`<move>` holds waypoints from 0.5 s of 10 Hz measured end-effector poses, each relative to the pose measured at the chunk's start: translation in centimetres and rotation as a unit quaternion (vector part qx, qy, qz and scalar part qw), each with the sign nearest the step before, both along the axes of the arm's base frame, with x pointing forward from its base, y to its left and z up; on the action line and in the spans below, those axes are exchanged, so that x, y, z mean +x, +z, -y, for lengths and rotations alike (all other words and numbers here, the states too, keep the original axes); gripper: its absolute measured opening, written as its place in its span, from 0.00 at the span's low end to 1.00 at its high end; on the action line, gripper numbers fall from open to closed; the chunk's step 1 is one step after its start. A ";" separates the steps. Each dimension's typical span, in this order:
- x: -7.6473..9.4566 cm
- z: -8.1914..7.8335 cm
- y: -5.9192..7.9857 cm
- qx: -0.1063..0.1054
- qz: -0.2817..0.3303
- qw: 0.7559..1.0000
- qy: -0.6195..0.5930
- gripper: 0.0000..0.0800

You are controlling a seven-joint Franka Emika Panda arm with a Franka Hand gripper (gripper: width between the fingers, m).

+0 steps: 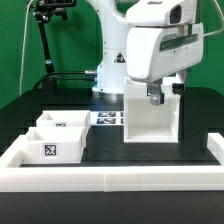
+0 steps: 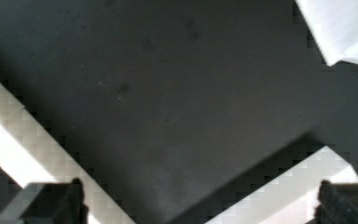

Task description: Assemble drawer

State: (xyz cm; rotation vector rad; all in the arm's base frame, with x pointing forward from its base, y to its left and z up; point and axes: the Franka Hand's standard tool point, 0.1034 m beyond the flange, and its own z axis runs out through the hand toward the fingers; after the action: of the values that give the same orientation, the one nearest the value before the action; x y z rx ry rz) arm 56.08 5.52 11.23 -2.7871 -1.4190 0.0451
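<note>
A tall white drawer box point(image 1: 150, 120), open toward the camera, stands upright on the dark table at the exterior view's right. Two smaller white drawer parts point(image 1: 58, 136) with marker tags lie at the exterior view's left. My gripper point(image 1: 156, 97) hangs in front of the tall box. In the wrist view the gripper point(image 2: 197, 208) is open, its dark fingertips point(image 2: 51, 204) wide apart and holding nothing. Two white edges point(image 2: 34, 140) run in a V over the dark table between them. I cannot tell whether the fingers touch the box.
The marker board point(image 1: 108, 118) lies behind the drawer parts near the robot base. A raised white border point(image 1: 110, 178) runs along the table's front and sides. A black stand point(image 1: 45, 45) rises at the back left. A white shape point(image 2: 345, 30) shows in one corner of the wrist view.
</note>
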 end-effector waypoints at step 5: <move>-2.8 0.0 1.6 -0.003 0.020 0.995 -0.099 0.81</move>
State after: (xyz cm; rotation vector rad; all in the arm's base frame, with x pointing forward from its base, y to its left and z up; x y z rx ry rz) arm 53.28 5.49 12.87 -2.9325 -1.1430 -0.0081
